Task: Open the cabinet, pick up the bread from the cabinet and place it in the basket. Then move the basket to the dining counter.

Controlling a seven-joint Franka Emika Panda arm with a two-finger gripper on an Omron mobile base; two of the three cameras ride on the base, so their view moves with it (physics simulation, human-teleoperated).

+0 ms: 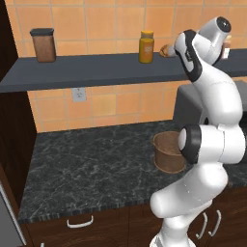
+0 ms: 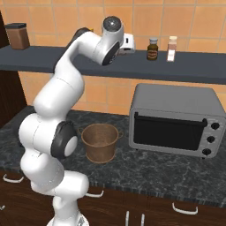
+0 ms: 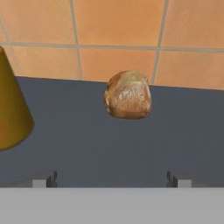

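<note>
A: Our arm rises from the base, folds at the elbow over the black marble tabletop (image 1: 87, 164), and reaches high to the dark grey shelf (image 1: 96, 72). The wrist is turned so that the hand (image 3: 112, 178) looks along the shelf board toward the tiled wall (image 3: 131, 26).

B: In the hand view we see the two fingertips (image 3: 43, 179) low in the picture, wide apart, and nothing is between them. So our hand is spread wide and holds nothing.

A: Yes. The bread (image 3: 128, 95) lies on the shelf ahead of the fingertips, close to the wall, and apart from them. It sits about midway between the two tips.

B: How does the bread point? To us it looks almost round, only a little taller than wide in the hand view, so we cannot tell a clear long axis.

A: We agree. In the left base view the bread (image 1: 166, 50) is partly hidden behind our upper arm, just right of the yellow-orange jar (image 1: 146, 47). The same jar (image 3: 11, 109) is at the left edge of the hand view, well apart from the bread.

B: And the basket (image 2: 100, 142) stands upright on the tabletop below the shelf, its open mouth up, beside the grey toaster oven (image 2: 174, 119).

A: On the far left of the shelf stands a brown canister (image 1: 43, 45).
</note>
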